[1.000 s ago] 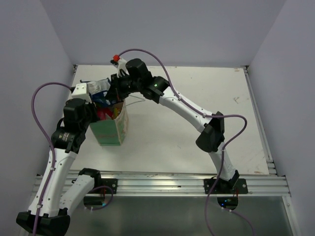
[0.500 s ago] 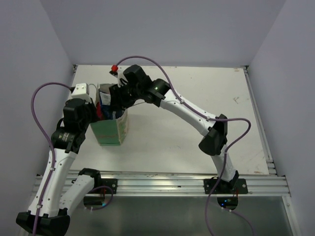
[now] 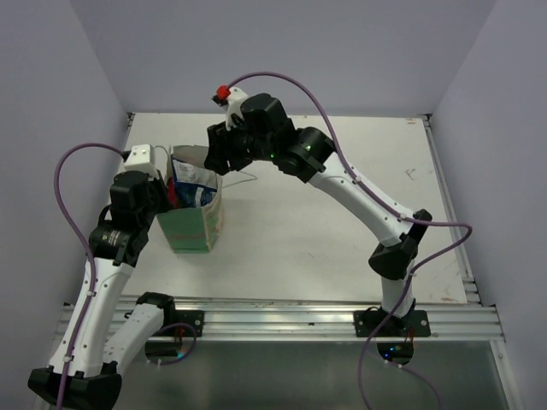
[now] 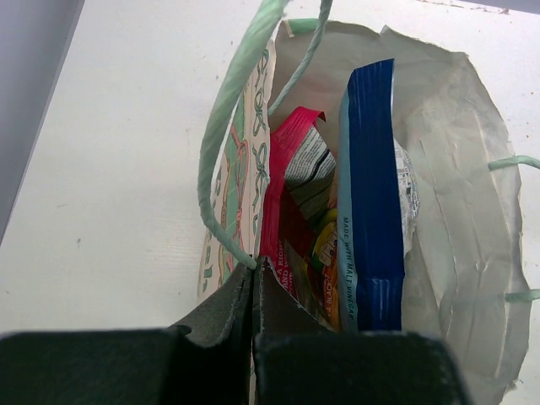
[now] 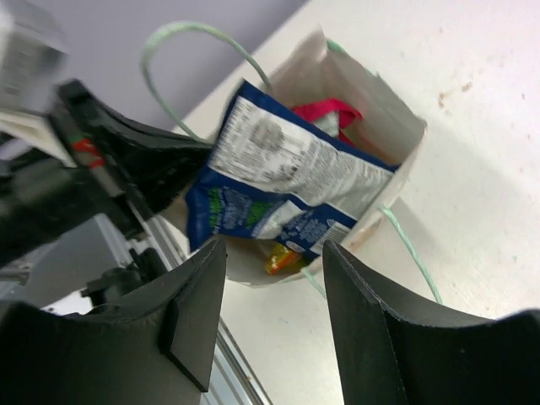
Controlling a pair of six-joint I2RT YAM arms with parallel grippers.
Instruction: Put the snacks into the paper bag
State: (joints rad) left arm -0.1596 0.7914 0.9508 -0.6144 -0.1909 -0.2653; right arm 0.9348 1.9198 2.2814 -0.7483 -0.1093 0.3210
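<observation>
- Progress: the paper bag (image 3: 195, 229) is standing at left-centre of the top view. I am seeing no packets lying outside it, so loading is looking finished.
- My left gripper (image 4: 253, 283) is clenching the bag's rim.
- My right gripper (image 5: 274, 278) is hanging released above; a second ago it was clamped, lower at the mouth.
- The blue-and-white packet (image 4: 371, 194) is sitting inside, beside the magenta packet (image 4: 291, 164).

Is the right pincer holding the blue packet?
No, the right pincer is open with nothing between its fingers, and the blue packet stands in the paper bag.
</observation>
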